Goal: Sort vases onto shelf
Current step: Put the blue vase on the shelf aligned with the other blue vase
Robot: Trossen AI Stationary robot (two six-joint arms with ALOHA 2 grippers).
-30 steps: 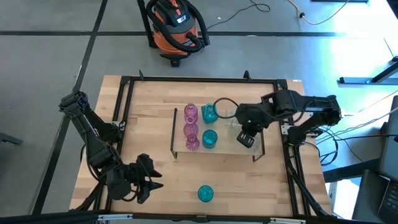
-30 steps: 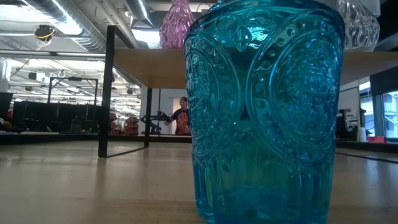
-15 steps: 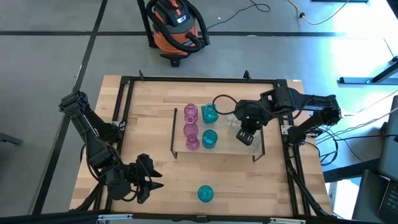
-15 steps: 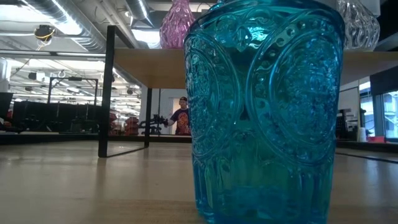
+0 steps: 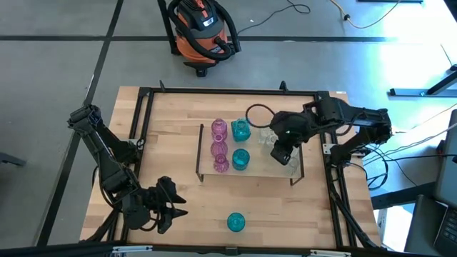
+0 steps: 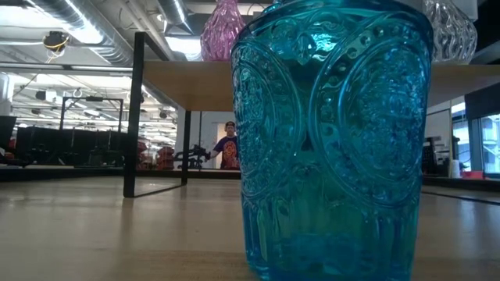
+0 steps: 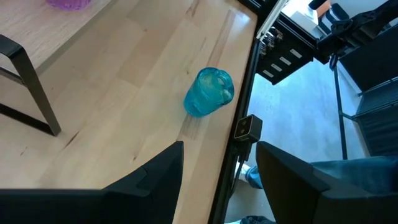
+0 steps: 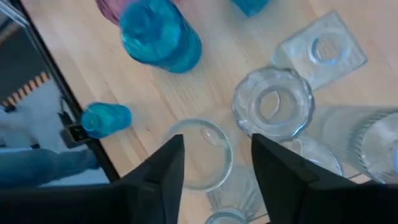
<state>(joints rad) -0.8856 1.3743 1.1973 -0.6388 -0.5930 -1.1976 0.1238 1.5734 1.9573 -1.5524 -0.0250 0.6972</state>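
Pink, teal and clear glass vases (image 5: 219,146) already stand on the low light-wood shelf (image 5: 251,171); one teal vase (image 5: 235,222) waits on the tabletop. Right gripper (image 5: 280,155) hovers parted over clear ones, left gripper (image 5: 170,205) idles open nearby.

Grey floor (image 5: 57,64) crossed by dark seams surrounds the black-framed wooden table (image 5: 171,114); an orange-and-black shop vacuum (image 5: 200,32) stands behind it; cables (image 5: 300,11) trail nearby; exposed ceiling ducts (image 6: 86,31) run overhead; a person (image 6: 228,147) stands far back.
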